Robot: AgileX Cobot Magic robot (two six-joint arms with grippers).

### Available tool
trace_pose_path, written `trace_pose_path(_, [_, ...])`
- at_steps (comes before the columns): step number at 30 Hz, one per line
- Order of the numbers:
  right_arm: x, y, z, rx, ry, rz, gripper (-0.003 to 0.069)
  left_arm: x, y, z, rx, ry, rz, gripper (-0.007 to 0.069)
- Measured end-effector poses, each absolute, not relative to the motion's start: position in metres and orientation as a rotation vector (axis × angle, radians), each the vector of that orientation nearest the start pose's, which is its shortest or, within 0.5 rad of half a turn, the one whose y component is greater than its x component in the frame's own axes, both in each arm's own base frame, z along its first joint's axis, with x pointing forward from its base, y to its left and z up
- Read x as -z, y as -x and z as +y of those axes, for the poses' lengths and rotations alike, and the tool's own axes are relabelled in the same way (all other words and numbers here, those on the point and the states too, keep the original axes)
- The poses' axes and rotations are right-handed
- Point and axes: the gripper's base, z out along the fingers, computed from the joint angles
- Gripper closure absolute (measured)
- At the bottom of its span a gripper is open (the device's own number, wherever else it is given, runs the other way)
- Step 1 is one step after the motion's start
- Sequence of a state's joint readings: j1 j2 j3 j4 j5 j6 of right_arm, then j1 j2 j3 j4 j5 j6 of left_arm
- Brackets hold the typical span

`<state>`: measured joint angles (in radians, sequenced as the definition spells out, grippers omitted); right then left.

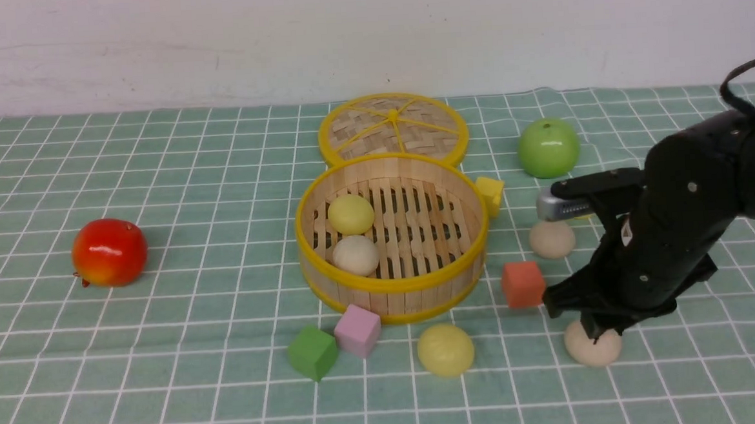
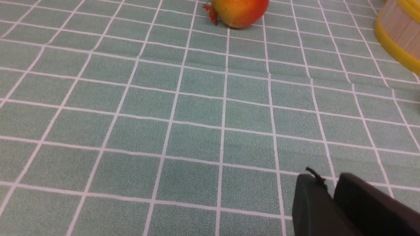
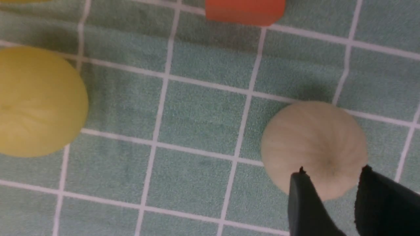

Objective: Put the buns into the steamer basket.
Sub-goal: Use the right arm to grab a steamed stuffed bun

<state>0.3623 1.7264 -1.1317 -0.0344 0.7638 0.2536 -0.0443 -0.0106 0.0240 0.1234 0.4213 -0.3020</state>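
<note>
The right gripper [image 3: 331,173] hung directly over a beige bun [image 1: 595,354] on the worktop [image 1: 199,389], at about 4 o'clock from the basket [image 1: 394,285]. Its jaws were apart but narrower than the bun, and were not clamped on it. A clean pick would likely need them wider, centred, then lowered around the bun's sides. An orange cube [image 1: 523,284] sat near the bun at its 10 o'clock, on the line to the basket, so lifting over it and the rim seemed wise. Two buns [image 1: 355,255] lay inside the basket. A yellow bun [image 1: 445,349] at the basket's 6 o'clock and a second beige bun [image 1: 551,239] at its 3 o'clock lay outside. The left gripper [image 2: 323,178] had its jaws close together; whether they met could not be told.
</note>
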Motion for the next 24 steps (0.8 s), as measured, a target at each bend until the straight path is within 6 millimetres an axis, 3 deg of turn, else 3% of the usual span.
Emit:
trace_pose_path(11, [-0.201, -0.326, 0.117, -0.042, 0.242, 2.776, 0.0419, -0.168, -0.051, 0.002, 0.109, 0.173, 1.909, 0.0512])
trace_pose_path(18, [-0.187, -0.329, 0.118, -0.03, 0.246, 2.811, 0.0421, -0.168, -0.051, 0.002, 0.109, 0.173, 1.909, 0.0512])
trace_pose_path(24, [-0.185, -0.329, 0.119, -0.046, 0.231, 2.82, 0.0552, -0.168, -0.051, 0.002, 0.109, 0.173, 1.909, 0.0512])
